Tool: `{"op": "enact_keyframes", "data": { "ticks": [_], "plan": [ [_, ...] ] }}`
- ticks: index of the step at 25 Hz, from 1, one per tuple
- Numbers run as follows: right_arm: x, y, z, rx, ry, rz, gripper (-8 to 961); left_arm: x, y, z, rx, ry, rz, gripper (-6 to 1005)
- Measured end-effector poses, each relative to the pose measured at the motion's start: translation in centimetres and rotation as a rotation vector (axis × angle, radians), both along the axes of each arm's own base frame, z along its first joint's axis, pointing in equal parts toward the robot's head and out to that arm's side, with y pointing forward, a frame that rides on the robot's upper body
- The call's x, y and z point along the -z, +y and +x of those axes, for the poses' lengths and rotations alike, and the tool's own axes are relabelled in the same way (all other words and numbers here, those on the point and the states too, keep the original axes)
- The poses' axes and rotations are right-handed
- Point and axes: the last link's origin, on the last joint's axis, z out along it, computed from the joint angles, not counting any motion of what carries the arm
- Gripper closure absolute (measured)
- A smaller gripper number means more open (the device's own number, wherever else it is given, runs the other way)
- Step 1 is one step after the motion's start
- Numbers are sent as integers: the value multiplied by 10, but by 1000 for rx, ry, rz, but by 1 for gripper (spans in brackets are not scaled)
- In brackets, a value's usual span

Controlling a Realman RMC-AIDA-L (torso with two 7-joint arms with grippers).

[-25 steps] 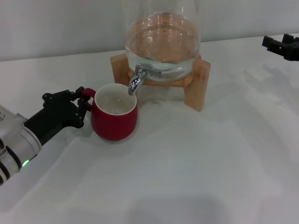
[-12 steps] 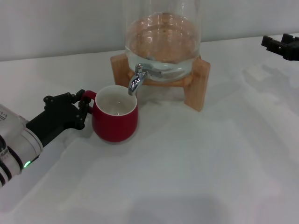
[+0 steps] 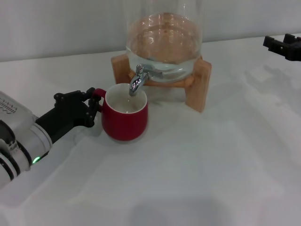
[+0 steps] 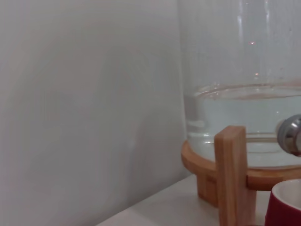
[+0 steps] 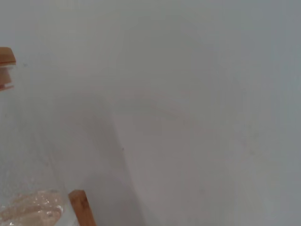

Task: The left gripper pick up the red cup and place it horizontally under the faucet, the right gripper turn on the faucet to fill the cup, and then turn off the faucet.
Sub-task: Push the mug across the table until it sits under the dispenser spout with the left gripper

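The left gripper, clenched on the handle, has slid the cup rightward (upright on the table) until its mouth sits under the faucet; the right gripper stays parked far right.
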Motion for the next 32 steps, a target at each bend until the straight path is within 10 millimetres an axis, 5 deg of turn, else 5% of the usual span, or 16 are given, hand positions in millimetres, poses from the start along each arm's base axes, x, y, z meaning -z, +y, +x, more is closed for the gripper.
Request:
{"op": "enact_keyframes", "data": {
  "ticks": [32],
  "plan": [
    [-4,1,1,3,4,19,218,5,16,6,-81,29,-143,873]
  ]
}}
